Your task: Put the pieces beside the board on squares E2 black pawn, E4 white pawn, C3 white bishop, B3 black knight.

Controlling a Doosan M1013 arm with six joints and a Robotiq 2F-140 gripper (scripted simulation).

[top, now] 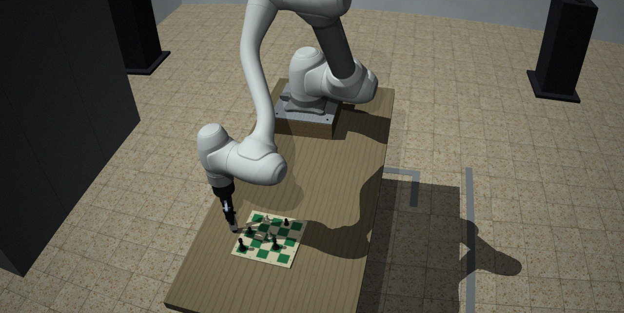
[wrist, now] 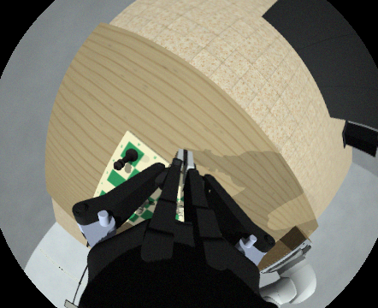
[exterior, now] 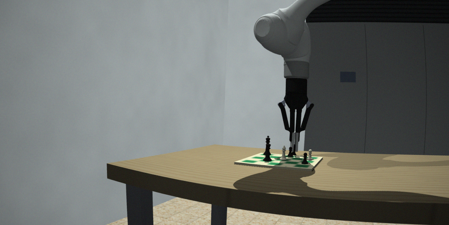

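Note:
My gripper (top: 234,226) (exterior: 294,143) (wrist: 183,156) points down just left of the board (top: 260,259) (exterior: 239,162) in the top view. Its narrow fingertips are shut on the black knight (exterior: 294,150), low at the table; the fingers mostly hide the knight. The white bishop (top: 269,235) (exterior: 283,154) stands upright on C3. The white pawn (top: 266,218) (exterior: 310,155) stands on E4 and a black pawn (top: 286,222) (exterior: 305,158) on E2, both upright. No piece shows on B3.
The black king (top: 242,245) (exterior: 267,140) (wrist: 129,156) stands on A5. Another tall black piece (top: 275,244) (exterior: 265,154) stands on B2. A second black pawn (top: 249,230) (exterior: 290,152) stands on C5, near the gripper. The table's left edge lies beyond the gripper in the top view.

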